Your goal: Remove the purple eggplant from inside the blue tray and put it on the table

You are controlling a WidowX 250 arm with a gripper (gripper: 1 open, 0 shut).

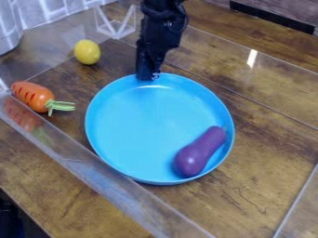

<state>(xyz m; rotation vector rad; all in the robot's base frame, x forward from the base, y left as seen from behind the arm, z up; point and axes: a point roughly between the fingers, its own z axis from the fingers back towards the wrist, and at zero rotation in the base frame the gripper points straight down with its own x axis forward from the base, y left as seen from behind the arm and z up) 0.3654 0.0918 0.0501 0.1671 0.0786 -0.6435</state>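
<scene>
The purple eggplant (200,151) lies inside the blue tray (143,121), against its front right rim, pointing up and to the right. My gripper (148,72) points straight down at the tray's far rim, shut with nothing between its fingers. It is far from the eggplant, across the tray. I cannot tell whether the fingertips touch the rim. The tray rests on the dark wooden table (267,102).
An orange carrot (33,95) with a green top lies on the table left of the tray. A yellow lemon (86,51) sits behind it at the far left. A white wire object (118,20) stands at the back.
</scene>
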